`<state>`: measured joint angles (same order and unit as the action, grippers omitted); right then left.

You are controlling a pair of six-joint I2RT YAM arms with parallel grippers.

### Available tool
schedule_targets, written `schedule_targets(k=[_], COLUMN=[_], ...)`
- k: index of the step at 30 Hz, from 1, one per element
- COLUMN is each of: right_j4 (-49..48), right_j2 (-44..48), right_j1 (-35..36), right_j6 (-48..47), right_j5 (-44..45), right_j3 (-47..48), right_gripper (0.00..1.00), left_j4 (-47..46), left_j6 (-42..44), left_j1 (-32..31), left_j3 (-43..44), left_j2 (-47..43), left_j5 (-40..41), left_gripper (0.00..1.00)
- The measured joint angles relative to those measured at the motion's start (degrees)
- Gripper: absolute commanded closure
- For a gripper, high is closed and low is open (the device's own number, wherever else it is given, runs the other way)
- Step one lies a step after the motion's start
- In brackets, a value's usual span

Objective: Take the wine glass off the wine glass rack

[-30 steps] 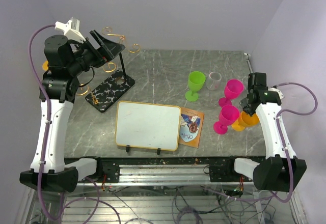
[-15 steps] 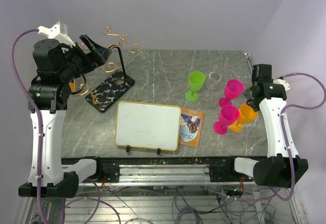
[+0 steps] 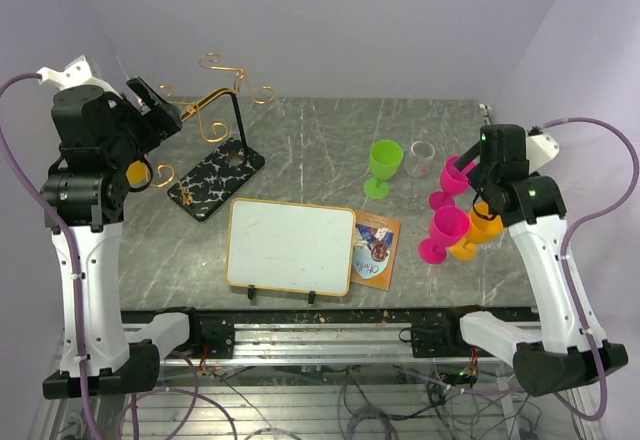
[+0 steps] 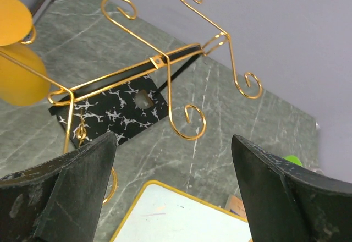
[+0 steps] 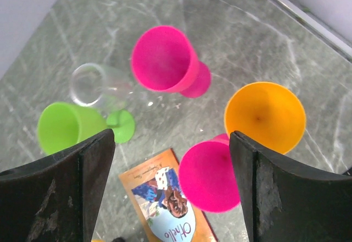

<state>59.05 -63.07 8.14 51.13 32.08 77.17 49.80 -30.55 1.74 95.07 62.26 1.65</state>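
The wine glass rack [image 3: 215,178] stands at the back left on its black veined base, gold wire arms [image 4: 165,66] spreading from the upright. An orange wine glass [image 4: 21,80] hangs upside down from the rack's left arm; in the top view only a bit of this orange glass [image 3: 137,172] shows beside my left arm. My left gripper [image 4: 173,140] is open and empty, high and left of the rack [image 4: 110,113], touching nothing. My right gripper [image 5: 171,137] is open and empty above a group of standing glasses. In the top view the left gripper [image 3: 150,108] and right gripper [image 3: 468,165] are far apart.
On the right stand a green glass [image 3: 384,163], a clear glass [image 3: 421,158], two pink glasses [image 3: 458,175] [image 3: 447,228] and an orange glass [image 3: 487,230]. A yellow-framed whiteboard [image 3: 290,245] and a picture card [image 3: 377,248] lie at the front centre.
My right gripper has opened, let go of the orange glass on the right and lifted away toward the back. My left arm has drawn back to the left, away from the rack.
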Motion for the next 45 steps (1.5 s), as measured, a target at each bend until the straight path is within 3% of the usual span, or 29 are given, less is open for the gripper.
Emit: schedule_targets(k=[10,18,23,29,38,41,45], right_j4=[-5.3,-8.4,-9.8,-11.9,-17.0,-18.2,-19.2], right_j2=[7.9,13.3,15.6,17.0,18.6,18.6,18.4], right_j1=[10.2,15.9,18.9,22.1,24.0,24.1,24.1], right_j6=[-3.6,-4.7,-5.4,-6.5,-9.4,-9.9,-10.7], right_j5=[2.3,3.7,6.7,10.4,12.8,12.8,12.7], right_j3=[-4.2,-7.7,-9.6,-10.8,-13.0,-13.6,-14.0], right_gripper=[0.09,0.01,0.0,0.0,0.0,0.0,0.0], left_j4=[-1.0,-8.0,-12.3,-15.6,-16.6,-17.4,-19.1], left_j6=[-6.1,-17.2,-20.7,-22.7,-25.0,-25.4,-26.1], left_j1=[10.3,17.5,18.9,22.0,26.2,26.4,26.8], left_j3=[-0.7,-11.1,-16.1,-16.2,-15.5,-15.4,-14.8], left_j2=[3.8,2.4,2.5,4.9,13.5,15.0,17.0], left_j5=[-0.1,3.0,7.6,11.3,10.2,9.1,6.9], left_gripper=[0.05,0.05,0.05,0.05,0.02,0.13,0.11])
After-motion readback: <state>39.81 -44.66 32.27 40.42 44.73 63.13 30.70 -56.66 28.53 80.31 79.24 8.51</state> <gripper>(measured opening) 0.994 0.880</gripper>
